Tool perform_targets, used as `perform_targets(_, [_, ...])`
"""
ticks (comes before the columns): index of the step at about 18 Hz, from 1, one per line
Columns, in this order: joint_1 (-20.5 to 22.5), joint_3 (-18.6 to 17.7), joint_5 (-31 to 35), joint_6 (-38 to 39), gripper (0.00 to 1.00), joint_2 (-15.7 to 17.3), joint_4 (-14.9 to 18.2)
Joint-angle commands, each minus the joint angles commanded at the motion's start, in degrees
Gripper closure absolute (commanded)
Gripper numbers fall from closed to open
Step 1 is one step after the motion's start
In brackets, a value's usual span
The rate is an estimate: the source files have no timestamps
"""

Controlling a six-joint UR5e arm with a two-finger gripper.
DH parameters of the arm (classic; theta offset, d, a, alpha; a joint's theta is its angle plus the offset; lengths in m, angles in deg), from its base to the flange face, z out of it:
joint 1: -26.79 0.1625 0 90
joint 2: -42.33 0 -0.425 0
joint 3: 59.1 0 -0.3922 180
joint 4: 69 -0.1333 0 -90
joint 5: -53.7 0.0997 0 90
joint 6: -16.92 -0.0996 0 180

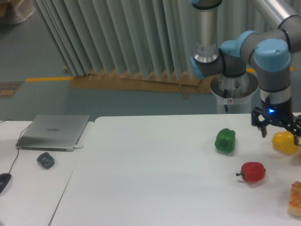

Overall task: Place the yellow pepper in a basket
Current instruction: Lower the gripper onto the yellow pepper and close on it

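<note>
Pincer (280, 131) hovering spread and empty just above the yellow pepper (284, 142), at the bench's (155, 179) far right edge.
A green pepper (225, 140) is sitting left of it, a red pepper (253, 172) nearer front; a laptop (54, 131) is lying well apart, far left.

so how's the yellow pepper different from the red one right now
The yellow pepper sits near the table's right edge, directly under the open gripper, which partly hides its top; the red pepper lies nearer the camera and unobstructed. The red pepper shows a dark stem pointing left; no stem is visible on the yellow pepper. Both are glossy, similar in size, and rest on the white table.
</note>
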Motion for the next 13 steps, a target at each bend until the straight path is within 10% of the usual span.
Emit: perform_targets(13, [0.3, -1.4, 13.1, -64.9, 0.0, -0.5, 3.2])
